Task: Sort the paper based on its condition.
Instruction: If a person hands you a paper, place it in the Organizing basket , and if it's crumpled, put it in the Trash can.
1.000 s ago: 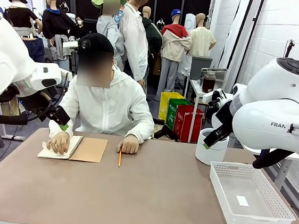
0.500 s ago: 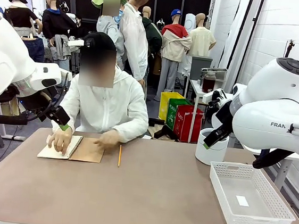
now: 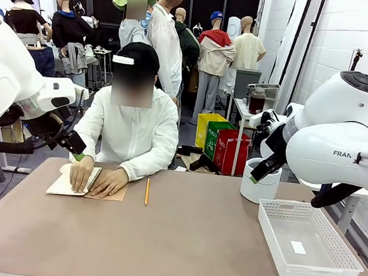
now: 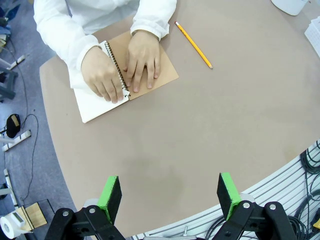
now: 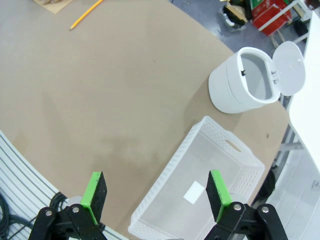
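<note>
The paper is out of view as loose sheets. The one white page I see is bound in an open spiral notebook with a brown cover, at the table's far left. A person presses both hands on it, either side of the spiral. My left gripper hangs open high above the table's left side, holding nothing. My right gripper hangs open above the right side, over the near corner of a white basket.
An orange pencil lies right of the notebook. A white bin with its lid flipped open stands at the far right. The basket holds just a small white label.
The person's hand has moved from beside the pencil onto the notebook's brown cover, and the body has shifted right. Neither arm has moved.
</note>
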